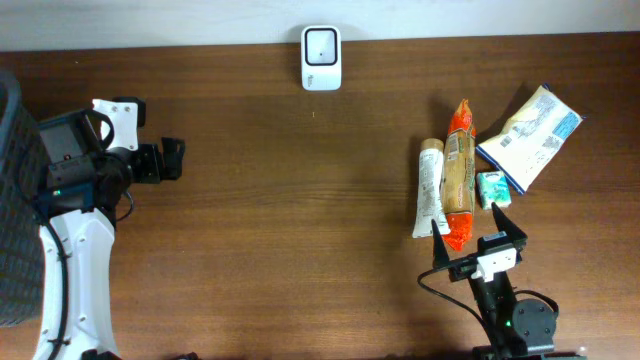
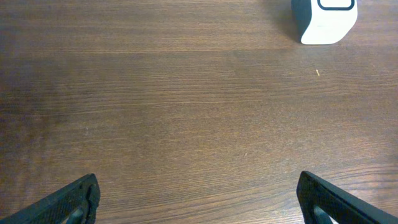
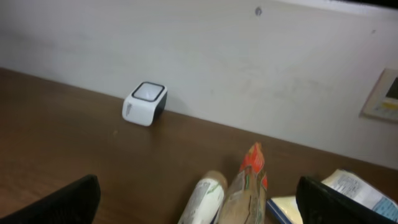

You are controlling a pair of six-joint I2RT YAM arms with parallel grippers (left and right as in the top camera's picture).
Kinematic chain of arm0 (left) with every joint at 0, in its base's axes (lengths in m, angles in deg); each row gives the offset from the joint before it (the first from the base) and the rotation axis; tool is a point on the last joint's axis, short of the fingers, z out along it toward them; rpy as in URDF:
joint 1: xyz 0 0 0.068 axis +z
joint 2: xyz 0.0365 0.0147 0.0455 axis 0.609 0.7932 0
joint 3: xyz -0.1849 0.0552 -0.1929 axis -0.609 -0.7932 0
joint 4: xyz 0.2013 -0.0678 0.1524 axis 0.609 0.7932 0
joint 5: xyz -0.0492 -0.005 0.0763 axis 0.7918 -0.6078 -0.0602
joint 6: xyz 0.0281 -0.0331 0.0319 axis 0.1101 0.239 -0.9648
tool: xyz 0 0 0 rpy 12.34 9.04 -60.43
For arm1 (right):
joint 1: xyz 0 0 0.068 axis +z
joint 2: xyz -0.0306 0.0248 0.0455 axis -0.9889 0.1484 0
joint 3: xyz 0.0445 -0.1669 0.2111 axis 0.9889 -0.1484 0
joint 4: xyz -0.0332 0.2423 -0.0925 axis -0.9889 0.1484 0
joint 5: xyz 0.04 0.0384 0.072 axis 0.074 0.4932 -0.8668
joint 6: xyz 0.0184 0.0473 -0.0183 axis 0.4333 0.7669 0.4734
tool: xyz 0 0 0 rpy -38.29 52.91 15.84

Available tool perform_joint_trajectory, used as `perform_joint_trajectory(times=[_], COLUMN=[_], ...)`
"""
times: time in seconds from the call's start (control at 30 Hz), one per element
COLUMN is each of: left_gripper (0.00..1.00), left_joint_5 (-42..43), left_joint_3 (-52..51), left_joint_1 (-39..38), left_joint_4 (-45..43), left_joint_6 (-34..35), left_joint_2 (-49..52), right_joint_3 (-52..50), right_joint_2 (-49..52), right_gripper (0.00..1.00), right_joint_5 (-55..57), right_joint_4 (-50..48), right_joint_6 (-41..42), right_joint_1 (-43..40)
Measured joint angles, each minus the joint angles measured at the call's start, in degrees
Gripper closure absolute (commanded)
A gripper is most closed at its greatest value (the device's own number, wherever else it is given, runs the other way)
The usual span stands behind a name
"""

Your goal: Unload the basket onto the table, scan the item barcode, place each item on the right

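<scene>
**Items.** Four items lie grouped on the right half of the worktop, nearer its right edge than its centre.
- The packet has its long axis running far edge to near edge, with an orange end toward each.
- The tube lies parallel just beside it, on the side toward the worktop's centre.
- The box sits between the packet and the pouch.
- The pouch is skewed, its long axis pointing at the far right corner.
- No barcode can be made out.

**Scanner.** The scanner stands at the middle of the far edge, window up.

**Clearance.** Bare wood runs from the tube to the scanner and across the whole centre.

**Grippers.**
- The right gripper is at the packet's near end, fingers wide apart and holding nothing.
- The left gripper is by the left edge over bare wood, fingers wide apart and empty.

**Obstructions.** A dark basket stands at the left edge behind the left arm.
</scene>
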Motion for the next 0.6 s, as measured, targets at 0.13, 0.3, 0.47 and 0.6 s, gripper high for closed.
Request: perform_joint_trajectory(times=[0.13,0.3,0.47,0.6], left_gripper=[0.01,0.01,0.01,0.01], left_joint_5=[0.0,0.0,0.0,0.0], left_joint_3=[0.0,0.0,0.0,0.0], left_joint_1=[0.0,0.0,0.0,0.0], left_joint_4=[0.0,0.0,0.0,0.0], left_joint_6=[0.0,0.0,0.0,0.0], left_joint_2=[0.0,0.0,0.0,0.0], right_joint_3=[-0.1,-0.1,-0.1,-0.1], right_joint_2=[-0.3,-0.3,-0.3,-0.3], right_gripper=[0.01,0.01,0.01,0.01], right_joint_5=[-0.2,-0.2,-0.2,-0.2], right_joint_4=[5.8,5.8,5.8,5.8], right_joint_6=[0.7,1.2,1.7,1.7], right_joint_1=[0.0,0.0,0.0,0.0])
